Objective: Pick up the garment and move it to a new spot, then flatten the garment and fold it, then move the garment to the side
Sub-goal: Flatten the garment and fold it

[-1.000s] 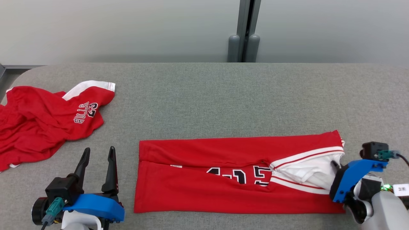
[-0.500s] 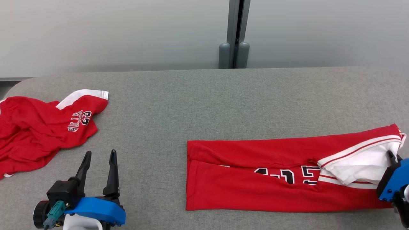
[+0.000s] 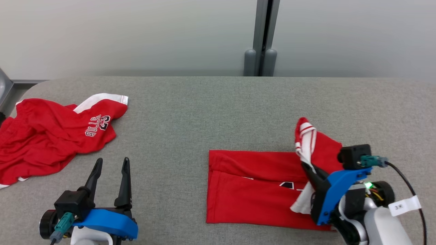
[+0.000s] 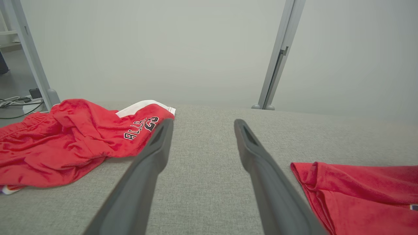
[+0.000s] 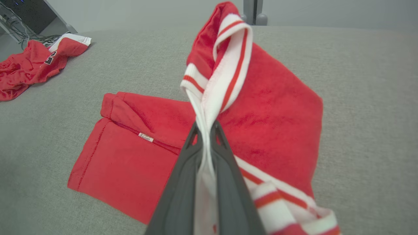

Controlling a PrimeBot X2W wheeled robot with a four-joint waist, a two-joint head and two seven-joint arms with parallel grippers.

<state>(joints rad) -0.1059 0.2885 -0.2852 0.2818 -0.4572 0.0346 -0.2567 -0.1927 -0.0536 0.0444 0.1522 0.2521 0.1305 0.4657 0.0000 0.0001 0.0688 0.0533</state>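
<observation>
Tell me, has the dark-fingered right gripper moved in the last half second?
Yes. The right gripper, shut on the folded red jersey, has swung left toward the grey vertical post, lifting the striped end.

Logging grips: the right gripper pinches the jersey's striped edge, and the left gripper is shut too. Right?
No: the left gripper is open, jaws wide apart over the table, as the left wrist view shows. The right gripper does pinch the striped edge of the jersey.
</observation>
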